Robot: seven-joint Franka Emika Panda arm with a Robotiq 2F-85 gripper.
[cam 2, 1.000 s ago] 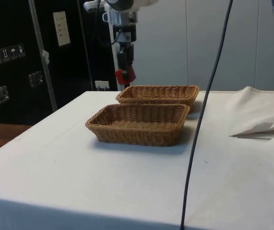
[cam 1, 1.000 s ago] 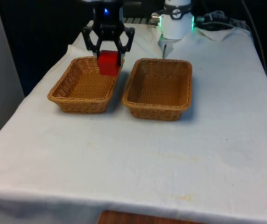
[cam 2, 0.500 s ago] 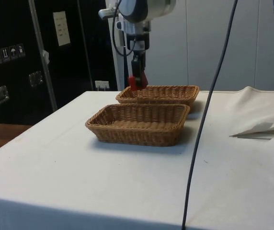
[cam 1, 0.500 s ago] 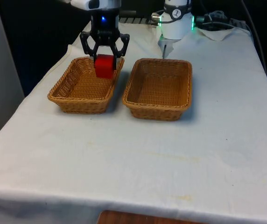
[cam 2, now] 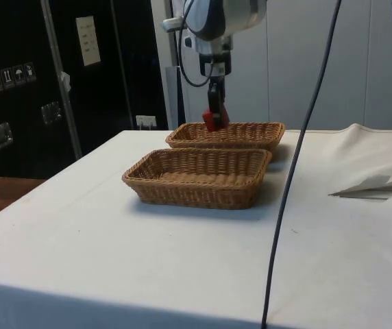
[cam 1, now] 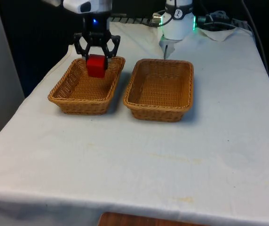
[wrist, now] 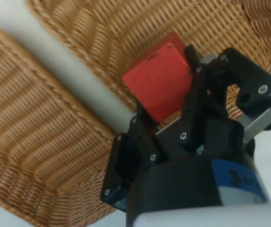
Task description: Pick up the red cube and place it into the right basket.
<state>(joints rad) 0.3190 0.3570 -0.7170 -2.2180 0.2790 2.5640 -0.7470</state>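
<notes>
The red cube [cam 1: 96, 65] is held clamped between the two black fingers of the end effector [cam 1: 97, 62], above the far end of the wicker basket [cam 1: 73, 96] on the front view's left. In the side view the cube [cam 2: 211, 118] is seen at about the level of that farther basket's [cam 2: 251, 133] rim, low between the fingers of the end effector [cam 2: 213, 116]; whether it touches the weave cannot be told. In the wrist view the cube [wrist: 159, 87] is gripped on two opposite faces, the fingers [wrist: 142, 125] closed against it, with woven basket wall behind it and a strip of white cloth between two basket rims. The cube's underside and the part behind the fingers are hidden. The second wicker basket [cam 1: 179, 110] lies just beside the first on the counter [cam 1: 139, 160], on the front view's right, the two rims near but apart. In the side view a dark cable [cam 2: 295, 164] hangs across the picture in front of the baskets, and rumpled white cloth [cam 2: 374, 168] lies on the counter.
</notes>
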